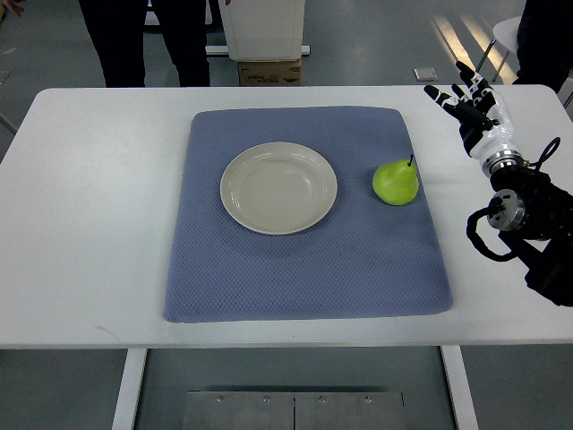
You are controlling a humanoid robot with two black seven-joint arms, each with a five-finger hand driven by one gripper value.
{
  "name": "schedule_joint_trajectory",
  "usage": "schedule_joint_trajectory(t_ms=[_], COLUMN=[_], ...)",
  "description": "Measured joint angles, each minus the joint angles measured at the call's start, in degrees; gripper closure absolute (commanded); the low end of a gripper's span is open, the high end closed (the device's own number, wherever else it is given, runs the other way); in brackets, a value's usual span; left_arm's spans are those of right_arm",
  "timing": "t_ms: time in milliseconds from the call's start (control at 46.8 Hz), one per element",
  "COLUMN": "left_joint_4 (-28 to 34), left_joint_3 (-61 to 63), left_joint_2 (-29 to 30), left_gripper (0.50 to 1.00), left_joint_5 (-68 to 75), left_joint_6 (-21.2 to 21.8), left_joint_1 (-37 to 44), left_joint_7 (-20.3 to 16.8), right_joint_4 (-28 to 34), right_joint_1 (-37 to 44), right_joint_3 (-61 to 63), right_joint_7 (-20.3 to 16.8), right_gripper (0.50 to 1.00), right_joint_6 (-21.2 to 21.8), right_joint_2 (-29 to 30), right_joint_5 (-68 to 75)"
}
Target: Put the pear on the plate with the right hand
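A green pear (396, 182) with a dark stem lies on the blue mat (304, 269), right of the plate and apart from it. The cream plate (278, 188) sits near the mat's middle with nothing on it. My right hand (466, 100) hovers over the white table at the far right, past the mat's right edge and farther back than the pear. Its fingers are spread and hold nothing. The left arm is out of the picture.
The white table (89, 224) surrounds the mat. A person's dark legs (143, 40) stand beyond the far edge at upper left. A white bin and a cardboard box (267, 70) sit on the floor behind the table.
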Motion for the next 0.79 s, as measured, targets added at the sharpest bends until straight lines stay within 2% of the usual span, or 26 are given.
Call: schedule_joint_trajectory(t_ms=[791], left_joint_4=[-0.02], left_joint_3=[0.0], left_joint_2=[0.0], left_gripper=[0.5], left_joint_5=[-0.02], left_joint_6=[0.07], left_joint_1=[0.19], left_joint_7=[-0.39], right_joint_4=[-0.53], right_joint_1=[-0.44], right_joint_3=[-0.09], right_joint_7=[0.09], right_gripper=[0.5], right_joint_6=[-0.05], right_joint_2=[-0.3], right_joint_5=[0.0])
